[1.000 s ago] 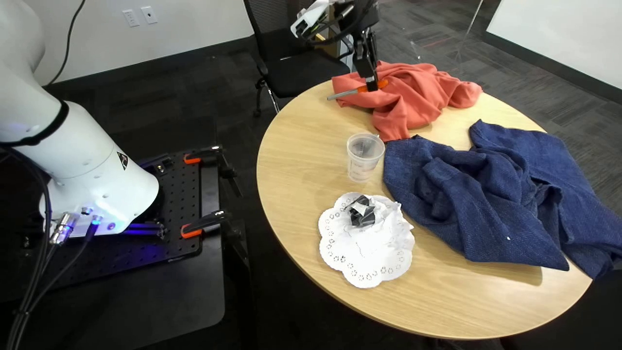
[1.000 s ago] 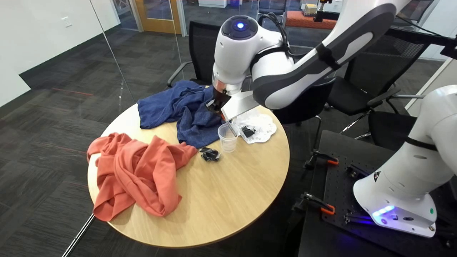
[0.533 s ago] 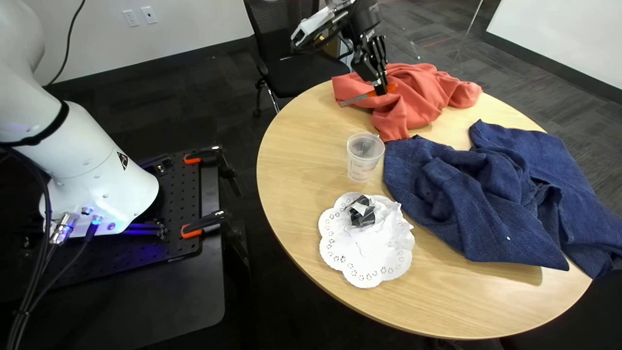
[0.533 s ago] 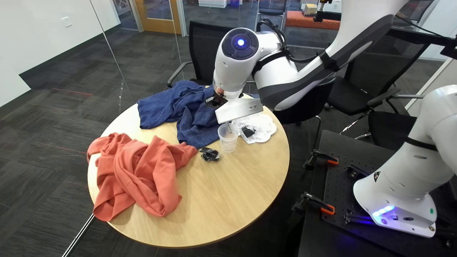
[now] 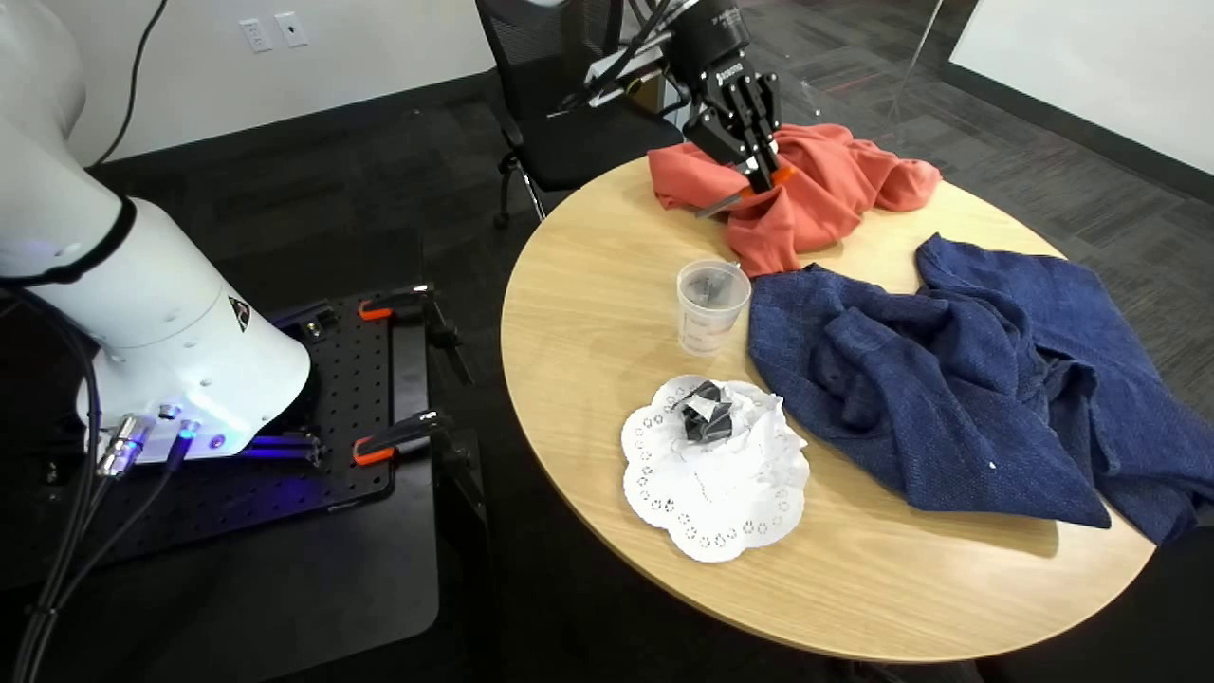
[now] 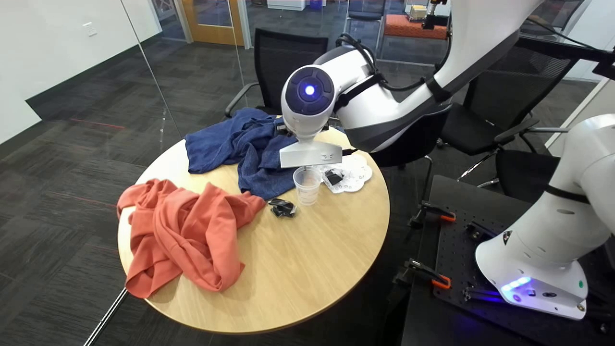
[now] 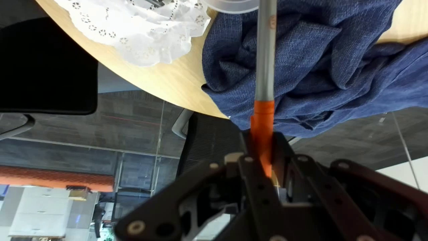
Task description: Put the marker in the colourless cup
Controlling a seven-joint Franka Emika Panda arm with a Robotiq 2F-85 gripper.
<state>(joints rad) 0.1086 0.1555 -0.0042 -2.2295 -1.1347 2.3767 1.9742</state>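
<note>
The marker is orange with a long grey part. In the wrist view its grey part [image 7: 265, 60] points up and its orange end sits between the fingers of my gripper [image 7: 263, 140], which is shut on it. In an exterior view my gripper [image 5: 762, 178] holds the marker [image 5: 721, 205] tilted, in front of the orange-red cloth as seen there. The clear cup [image 5: 704, 308] stands upright on the table, apart from the gripper in that view. The cup [image 6: 307, 187] also shows in an exterior view where the wrist hides gripper and marker. Its rim [image 7: 232, 7] shows at the wrist view's top.
An orange-red cloth [image 5: 816, 180] and a dark blue cloth [image 5: 910, 379] lie on the round table [image 5: 588, 313]. A white doily [image 5: 654, 484] with crumpled paper and a black wrapper lies near the cup. A black crumpled object [image 6: 282, 207] lies beside the cup.
My gripper has moved right and slightly down in an exterior view, tilting as it carries the marker. The wrist has lowered in an exterior view, and the marker is hidden there now. The cup has not moved.
</note>
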